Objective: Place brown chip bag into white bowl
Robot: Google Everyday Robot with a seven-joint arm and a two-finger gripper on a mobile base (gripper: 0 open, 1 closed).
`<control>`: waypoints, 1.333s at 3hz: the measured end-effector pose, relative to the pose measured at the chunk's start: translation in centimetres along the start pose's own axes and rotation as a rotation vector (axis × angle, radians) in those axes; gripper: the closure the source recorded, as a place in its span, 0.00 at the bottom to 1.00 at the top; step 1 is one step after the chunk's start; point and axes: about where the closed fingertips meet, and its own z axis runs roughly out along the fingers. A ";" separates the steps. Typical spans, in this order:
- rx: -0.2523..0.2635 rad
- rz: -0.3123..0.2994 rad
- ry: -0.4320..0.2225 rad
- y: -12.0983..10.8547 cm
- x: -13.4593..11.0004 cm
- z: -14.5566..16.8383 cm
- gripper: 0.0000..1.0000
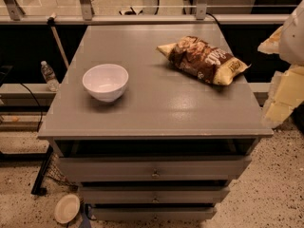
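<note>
When you start at the left, you see a small water bottle (49, 75) standing on a low ledge beside the gray chest of drawers (156, 113). A flat pale plate (66, 208) lies on the speckled floor by the chest's bottom corner. Next, on the left part of the gray top, sits the white bowl (105, 82), right side up. Move your eyes to the right and further back, and you find the brown chip bag (202, 60). It lies flat on the top near the right edge, well apart from the bowl. It is puffy, with yellow ends. At the far right edge of the view you see the gripper (285, 91), a pale white and yellow shape. It is off the side of the chest and is not touching the bag. The claw is wide open.
</note>
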 end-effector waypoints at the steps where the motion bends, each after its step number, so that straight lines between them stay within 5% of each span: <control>1: 0.000 0.000 0.000 0.0 0.0 0.0 0.00; 2: 0.045 0.008 -0.037 -2.3 -0.2 0.5 0.00; 4: 0.124 0.092 -0.186 -11.3 -1.8 3.4 0.00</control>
